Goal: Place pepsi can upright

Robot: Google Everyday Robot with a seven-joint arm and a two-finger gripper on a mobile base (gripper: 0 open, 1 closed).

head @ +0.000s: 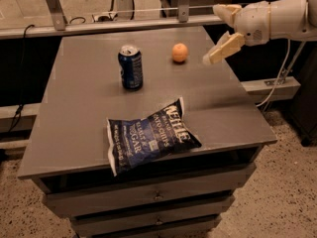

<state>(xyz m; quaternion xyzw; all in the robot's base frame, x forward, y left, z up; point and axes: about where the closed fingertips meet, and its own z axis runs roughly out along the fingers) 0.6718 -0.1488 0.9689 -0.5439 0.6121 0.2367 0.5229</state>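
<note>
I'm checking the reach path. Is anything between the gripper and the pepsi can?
Yes: an orange sits on the table roughly between the open gripper, raised near the table's far corner, and the upright pepsi can.
</note>
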